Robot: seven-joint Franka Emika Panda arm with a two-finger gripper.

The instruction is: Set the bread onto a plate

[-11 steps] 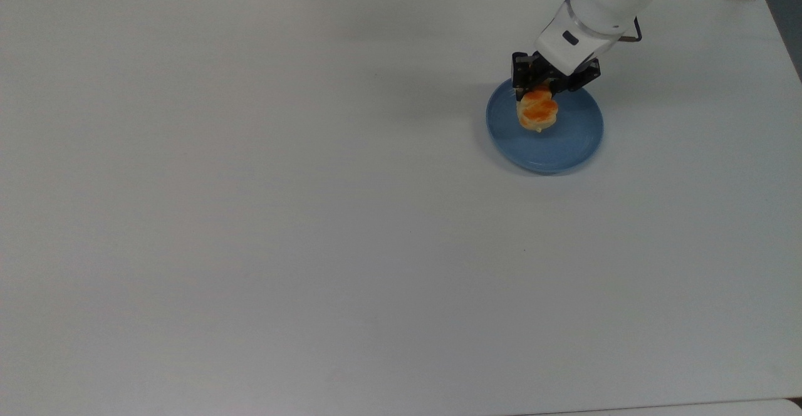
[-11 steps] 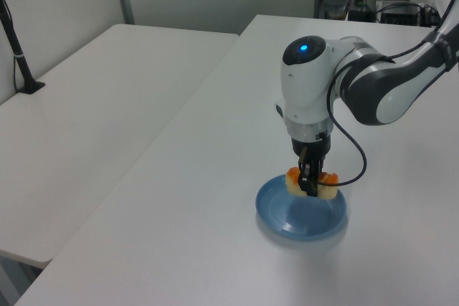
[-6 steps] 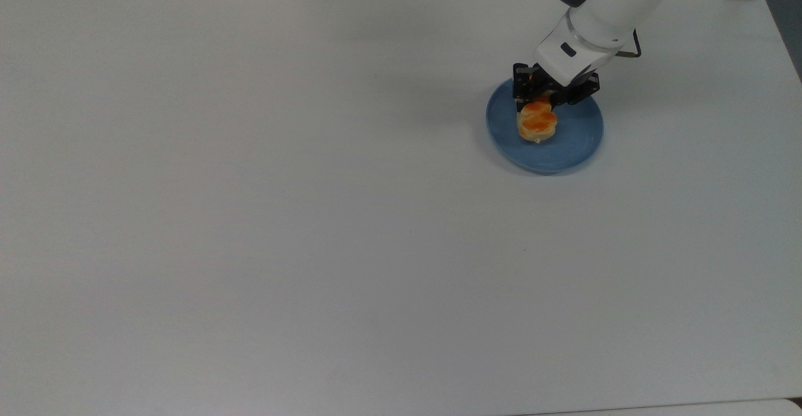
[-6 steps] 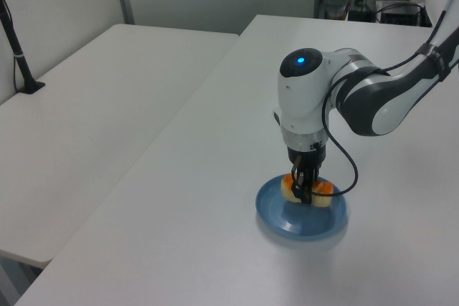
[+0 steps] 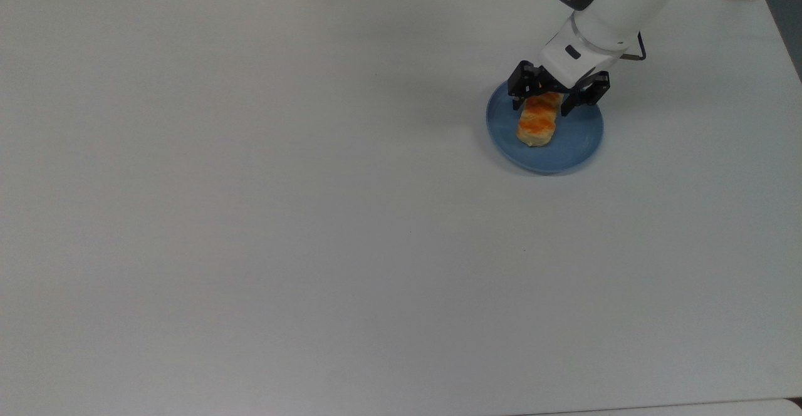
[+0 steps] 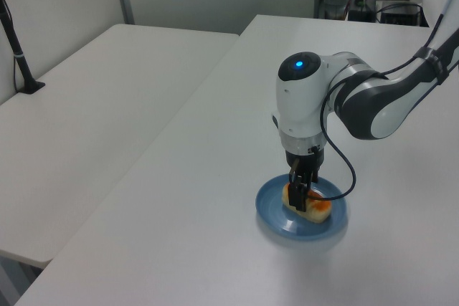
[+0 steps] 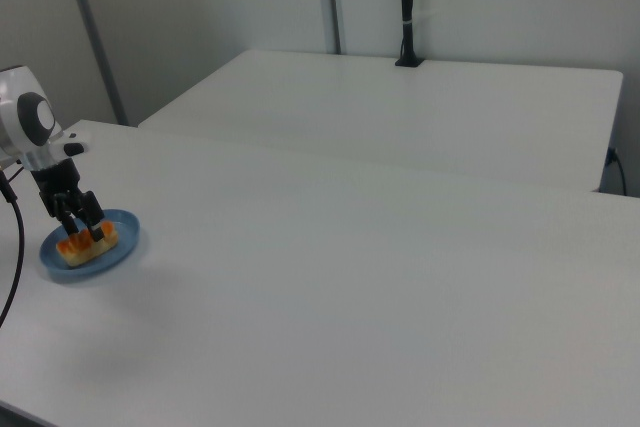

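Letting go just now: the gripper (image 5: 546, 98), clamped on the bread (image 5: 537, 121) a few moments ago, has its fingers spread apart, and the bread lies flat on the blue plate (image 5: 576, 146), upper right of the top view. Looks basically done.

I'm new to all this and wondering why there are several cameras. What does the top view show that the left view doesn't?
The top view shows the end effector open, one finger on each side of the bread. The left view instead shows the arm's blue light and a second table beside this one. Both show the bread lying on the blue plate.
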